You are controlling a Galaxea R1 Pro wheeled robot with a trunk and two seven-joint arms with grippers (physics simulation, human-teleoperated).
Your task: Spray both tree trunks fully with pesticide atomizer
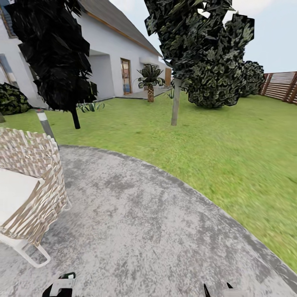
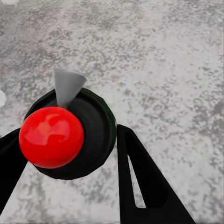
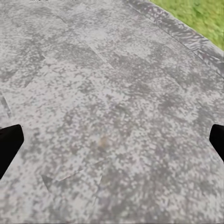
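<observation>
The pesticide atomizer [image 2: 70, 135] has a black round body, a red ball top and a grey cone nozzle. My left gripper [image 2: 70, 133] is shut on it, one black finger on each side, held over the grey paving. The same gripper [image 1: 62, 286] peeks in at the bottom edge of the head view. My right gripper [image 3: 114, 135] is open and holds nothing; its tips [image 1: 218, 291] also show low in the head view. One tree [image 1: 194, 37] with a straight pale trunk [image 1: 176, 103] stands on the lawn [image 1: 214, 136] far ahead.
I stand on a round grey paved patio [image 1: 144, 222]. A wicker chair [image 1: 29, 185] sits close at the left. A black column-shaped tree [image 1: 53, 53], a small palm [image 1: 150, 82], a white house [image 1: 111, 53] and a slat fence [image 1: 282, 84] lie beyond.
</observation>
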